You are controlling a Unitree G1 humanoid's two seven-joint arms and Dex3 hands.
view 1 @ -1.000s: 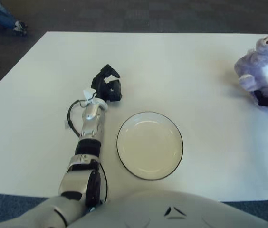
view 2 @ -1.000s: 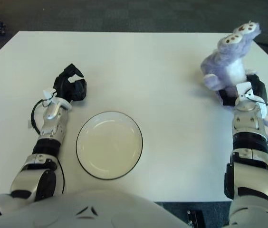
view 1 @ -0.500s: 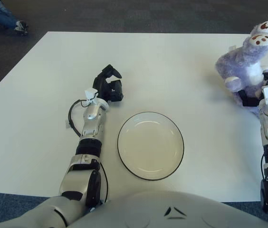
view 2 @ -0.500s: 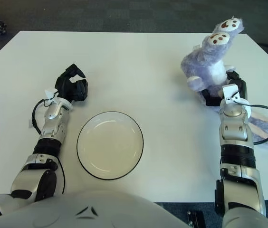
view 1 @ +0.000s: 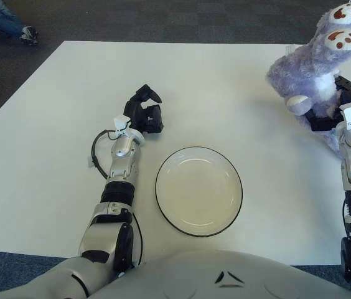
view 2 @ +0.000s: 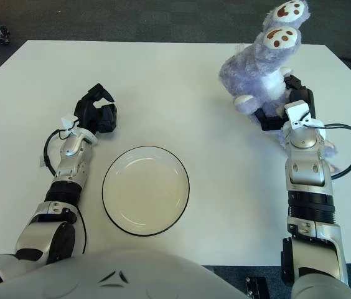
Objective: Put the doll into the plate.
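Note:
A purple plush doll (view 2: 260, 68) with brown-soled white feet is held up at the far right of the white table, feet pointing upward. My right hand (view 2: 284, 113) is shut on its upper body, lifted above the tabletop. The white plate (view 2: 145, 190) with a dark rim lies empty at the table's near centre, well to the left of the doll. My left hand (view 2: 98, 112) shows beside the plate's upper left, fingers curled and holding nothing.
The white table (view 2: 182, 93) spans both views, with dark carpet beyond its far edge. A cable (view 2: 350, 152) loops beside my right forearm. A person's foot (view 1: 23, 34) shows on the floor at the far left.
My right hand has carried the doll leftward and higher, closer to the table's middle. The left hand has stayed in place.

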